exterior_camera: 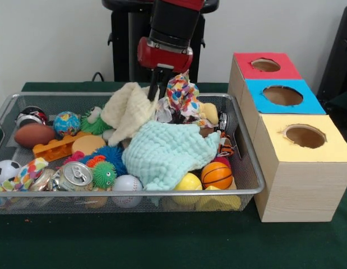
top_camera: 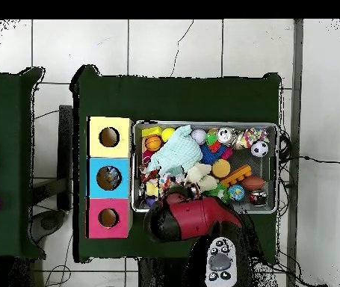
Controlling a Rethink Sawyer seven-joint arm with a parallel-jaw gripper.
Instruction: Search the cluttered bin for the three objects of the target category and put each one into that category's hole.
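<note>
The wire mesh bin point(exterior_camera: 257, 180) is full of toys and cloths; it also shows in the overhead view point(top_camera: 280, 168). No clear plastic bottle shows in either view. My gripper point(exterior_camera: 158, 88) reaches down into the bin's far side, between a cream cloth point(exterior_camera: 128, 109) and a raised colourful patterned cloth point(exterior_camera: 181, 92). The cloths hide its tips. In the overhead view the red arm head point(top_camera: 191, 217) covers it. The blue-surround hole point(exterior_camera: 282, 95) is in the middle of the wooden box, to the right of the bin; it also shows in the overhead view point(top_camera: 109, 178).
A mint cloth point(exterior_camera: 167, 151) covers the bin's middle. A silver soda can point(exterior_camera: 76, 174), green spiky ball point(exterior_camera: 104, 175), baseball point(exterior_camera: 127, 184), basketball point(exterior_camera: 217, 175), brown football point(exterior_camera: 33, 134) and orange brick point(exterior_camera: 58, 147) lie around it. Red-surround hole point(exterior_camera: 265, 65) and yellow-surround hole point(exterior_camera: 305, 136) flank the blue one.
</note>
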